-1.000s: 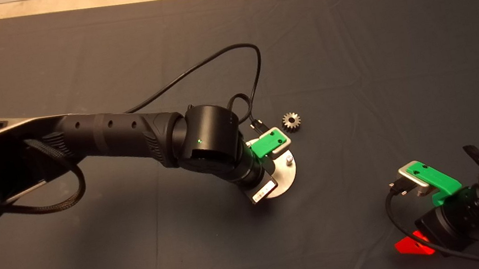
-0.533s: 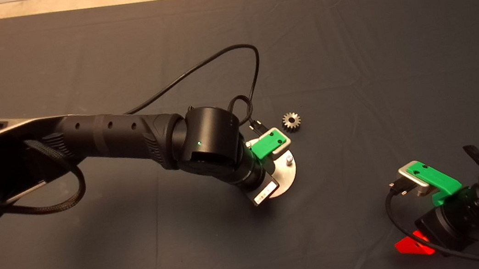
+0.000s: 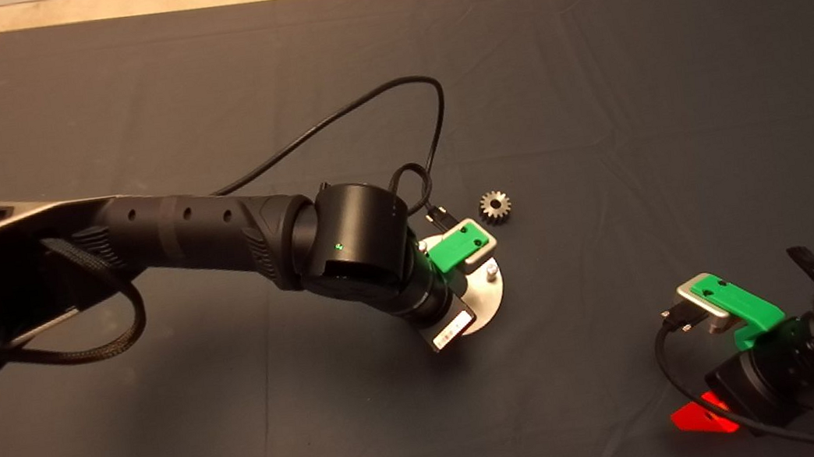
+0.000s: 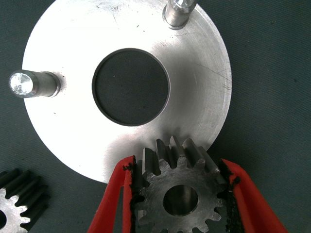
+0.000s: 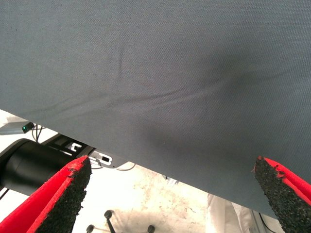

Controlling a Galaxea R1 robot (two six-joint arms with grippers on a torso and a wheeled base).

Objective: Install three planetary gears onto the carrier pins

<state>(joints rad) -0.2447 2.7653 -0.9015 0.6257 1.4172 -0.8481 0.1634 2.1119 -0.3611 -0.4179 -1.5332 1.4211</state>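
- One gear (image 4: 181,194) sits clamped between our left gripper's (image 4: 179,196) red fingers (image 4: 112,199), at the edge of the round disc (image 4: 73,126).
- Two pins (image 4: 33,83) stand bare on that disc.
- We see a second gear (image 3: 496,206) lying on the mat (image 3: 635,112) just beside the disc.
- Our right gripper (image 5: 174,194) waits at the mat's lower right, fingers wide apart.

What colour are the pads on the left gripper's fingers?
Black, on red fingers; clearest in the left wrist view.
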